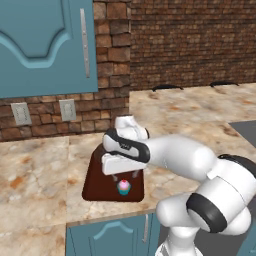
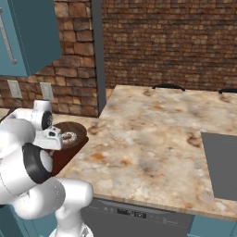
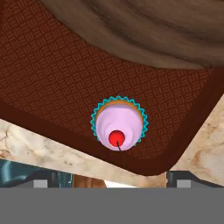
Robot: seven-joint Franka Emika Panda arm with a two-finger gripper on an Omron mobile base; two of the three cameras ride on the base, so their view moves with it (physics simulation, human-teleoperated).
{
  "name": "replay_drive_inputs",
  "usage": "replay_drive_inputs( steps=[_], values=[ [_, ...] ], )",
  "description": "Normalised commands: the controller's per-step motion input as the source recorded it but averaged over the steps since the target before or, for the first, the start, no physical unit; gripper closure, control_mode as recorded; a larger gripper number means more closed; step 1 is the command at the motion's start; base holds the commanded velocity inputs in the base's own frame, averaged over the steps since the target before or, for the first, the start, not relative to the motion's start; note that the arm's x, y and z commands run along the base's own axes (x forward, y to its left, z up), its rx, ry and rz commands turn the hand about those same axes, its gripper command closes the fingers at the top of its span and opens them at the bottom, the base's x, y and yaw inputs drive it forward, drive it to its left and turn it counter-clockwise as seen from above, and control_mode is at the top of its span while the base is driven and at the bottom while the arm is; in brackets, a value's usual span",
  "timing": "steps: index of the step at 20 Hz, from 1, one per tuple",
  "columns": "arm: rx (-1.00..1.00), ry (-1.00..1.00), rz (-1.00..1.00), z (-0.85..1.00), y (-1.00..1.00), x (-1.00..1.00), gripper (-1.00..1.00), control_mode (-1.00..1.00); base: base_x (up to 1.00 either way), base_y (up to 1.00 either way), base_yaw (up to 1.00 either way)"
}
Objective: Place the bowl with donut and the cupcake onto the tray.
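On the tray [image 3: 52, 78], near its 5 o'clock corner in the hand view, we see the cupcake [image 3: 119, 124] upright: teal pleated wrapper, pink frosting, red dot on top. At 12 o'clock from it sits the bowl [image 3: 144, 30], dark wood-grain, also on the tray. Our gripper [image 3: 108, 183] hangs above the cupcake, jaws spread wide, holding nothing. From the right we see the donut [image 2: 69, 136] inside the bowl.
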Motion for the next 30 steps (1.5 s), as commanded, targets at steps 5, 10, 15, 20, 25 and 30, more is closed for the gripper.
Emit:
replay_drive_inputs(
  steps=[5,10,15,20,25,30],
  values=[
    [0.0,0.0,0.0,0.26,-0.19,-0.28,-1.0,-1.0,0.0,0.0,0.0],
    [0.0,-0.02,0.0,0.12,-0.27,-0.32,-1.0,-1.0,0.0,0.0,0.0],
    [0.0,-0.02,0.0,0.14,-0.27,-0.29,-1.0,-1.0,0.0,0.0,0.0],
    [0.0,0.0,0.0,0.17,-0.2,-0.21,-1.0,-1.0,0.0,0.0,0.0],
    [0.0,0.0,0.0,0.19,-0.14,-0.16,-1.0,-1.0,0.0,0.0,0.0],
    [0.0,0.0,0.0,0.15,-0.1,-0.14,-1.0,-1.0,0.0,0.0,0.0]
  ],
)
